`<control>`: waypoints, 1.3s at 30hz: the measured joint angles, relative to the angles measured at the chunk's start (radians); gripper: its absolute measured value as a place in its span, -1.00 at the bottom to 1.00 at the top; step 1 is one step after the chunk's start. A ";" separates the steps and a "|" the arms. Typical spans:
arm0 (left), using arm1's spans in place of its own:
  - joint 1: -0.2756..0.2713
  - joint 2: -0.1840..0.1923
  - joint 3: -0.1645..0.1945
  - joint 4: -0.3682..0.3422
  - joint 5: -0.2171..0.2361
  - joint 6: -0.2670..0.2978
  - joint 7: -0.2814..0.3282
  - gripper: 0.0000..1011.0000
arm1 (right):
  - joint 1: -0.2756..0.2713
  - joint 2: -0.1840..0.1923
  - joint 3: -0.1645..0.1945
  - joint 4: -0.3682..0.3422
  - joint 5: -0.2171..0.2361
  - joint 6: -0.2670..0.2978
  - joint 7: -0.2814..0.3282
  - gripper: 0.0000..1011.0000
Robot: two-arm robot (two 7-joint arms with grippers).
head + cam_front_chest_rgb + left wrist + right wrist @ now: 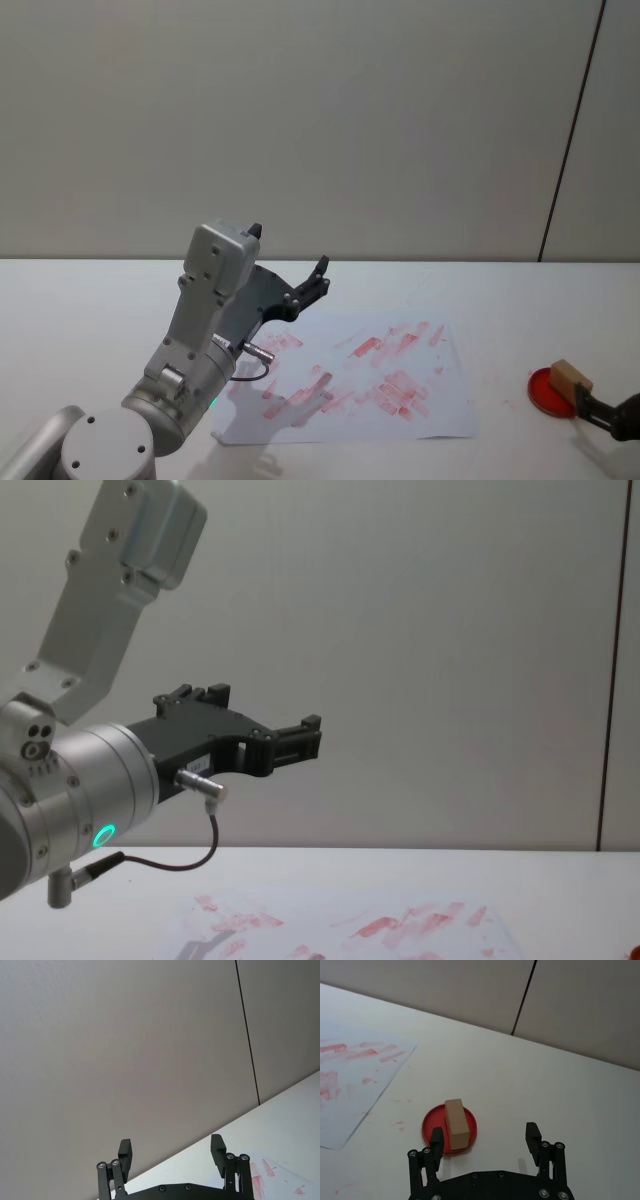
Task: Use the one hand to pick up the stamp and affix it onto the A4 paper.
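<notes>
Head view first: the stamp (570, 378) is a little pale wood block sitting on a round red ink pad (545, 393). It's off to the right of the A4 paper (450, 400) and well apart from it on the white tabletop (520, 290). The right hand (606, 412) pokes in at the lower right corner just beside the block, and tbh I can't tell from here if it's touching. The left hand (291, 256) is raised over the paper's left side. Left wrist view: its prongs are spread wide with nothing between them, just wall behind. Right wrist view: the right hand (485, 1141) is wide open and empty too. The stamp (456, 1122) lies just ahead of one prong rather than centred in the gap, so nothing is gripped. Chest view: the left hand (264, 712) hangs well above the sheet, which is already covered in smeared red marks. So my read is we're right at the start. The pickup isn't done, and the carry over to the paper and the press are all left to do.
</notes>
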 joint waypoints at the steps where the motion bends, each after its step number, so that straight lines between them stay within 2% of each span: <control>1: 0.000 0.000 0.000 0.000 0.000 0.000 0.000 0.98 | 0.003 0.000 0.000 0.006 -0.004 0.008 0.002 0.98; 10: 0.000 0.000 0.000 0.000 0.000 0.000 0.000 0.98 | 0.030 -0.013 -0.009 0.045 -0.034 0.037 0.026 0.98; 22: 0.000 0.000 0.000 0.000 0.000 0.000 0.000 0.98 | 0.087 -0.048 -0.032 0.107 -0.080 0.042 0.070 0.98; 39: 0.000 0.000 0.000 0.000 0.000 0.000 0.000 0.98 | 0.125 -0.074 -0.047 0.156 -0.119 0.051 0.098 0.98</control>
